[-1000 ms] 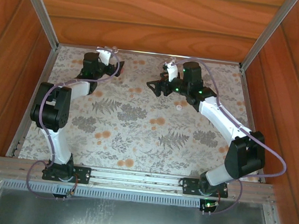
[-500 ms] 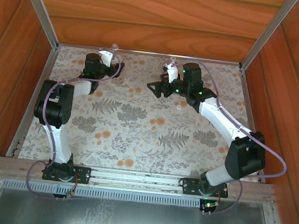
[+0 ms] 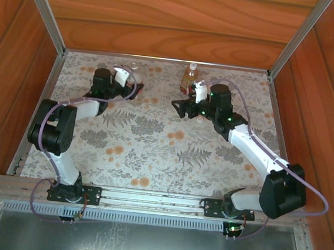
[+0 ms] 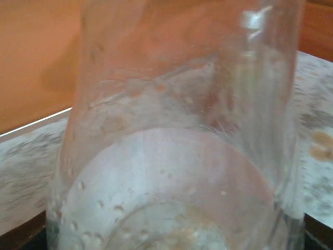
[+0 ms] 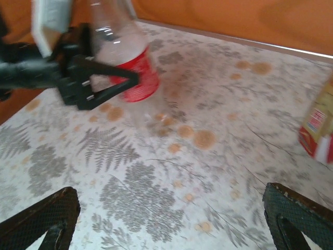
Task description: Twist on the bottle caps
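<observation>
**Capping Looks Half Done**

The left tool [image 5: 118, 77] is grasping the red-labelled bottle [image 5: 148, 73], tilting it over the tabletop [image 3: 153, 147] at far left. The right tool [image 5: 169, 208] is hanging released, carrying nothing. The amber bottle [image 3: 189, 75] is standing near the far edge. A pale speck, possibly a cap [image 3: 200, 120], is lying beside the right arm. One cap seemingly remains to be screwed on. Label print is blurring beyond reading.
</observation>
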